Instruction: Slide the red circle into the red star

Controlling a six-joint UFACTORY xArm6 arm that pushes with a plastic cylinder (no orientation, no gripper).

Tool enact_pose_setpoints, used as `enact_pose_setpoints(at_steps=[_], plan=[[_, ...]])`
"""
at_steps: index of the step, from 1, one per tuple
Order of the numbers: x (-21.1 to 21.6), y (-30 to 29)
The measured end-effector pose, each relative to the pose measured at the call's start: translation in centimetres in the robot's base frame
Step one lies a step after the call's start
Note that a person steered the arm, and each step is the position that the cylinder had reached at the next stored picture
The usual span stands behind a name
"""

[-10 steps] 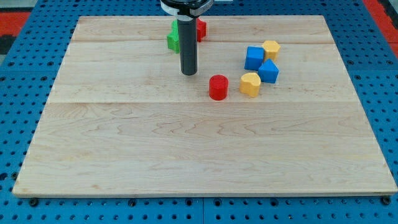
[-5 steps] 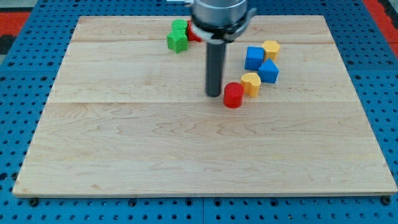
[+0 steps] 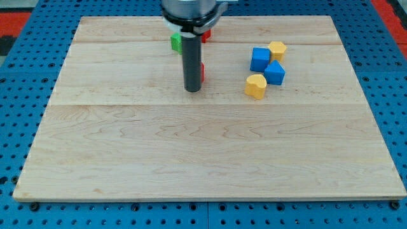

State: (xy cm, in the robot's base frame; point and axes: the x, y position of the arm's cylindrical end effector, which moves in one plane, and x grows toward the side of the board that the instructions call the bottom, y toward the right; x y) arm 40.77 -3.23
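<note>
My tip (image 3: 192, 90) rests on the wooden board (image 3: 191, 159), with the red circle (image 3: 201, 71) mostly hidden behind the rod, touching it on the view's right. There are no fingers on this rod. The red star (image 3: 206, 33) sits toward the view's top from the circle, apart from it, beside a green block (image 3: 176, 42). Two blue blocks (image 3: 260, 59) and two yellow blocks (image 3: 255, 86) lie well to the circle's right.

1. A single camera view looked down at a slant from beyond the near edge of the wooden worktop (image 3: 210, 159); it faced toward the far edge at the view's top.
2. It stood far enough back to take in nearly the whole worktop; the blue pegboard base (image 3: 19, 95) showed around it.
3. No second view shared the scene.
</note>
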Motion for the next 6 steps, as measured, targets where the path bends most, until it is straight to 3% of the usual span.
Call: enact_pose_setpoints(at_steps=[2,4,5,6], plan=[[-6.9,-1.5],[-2.8,-1.5],[-3.3,1.5],[-8.1,1.0]])
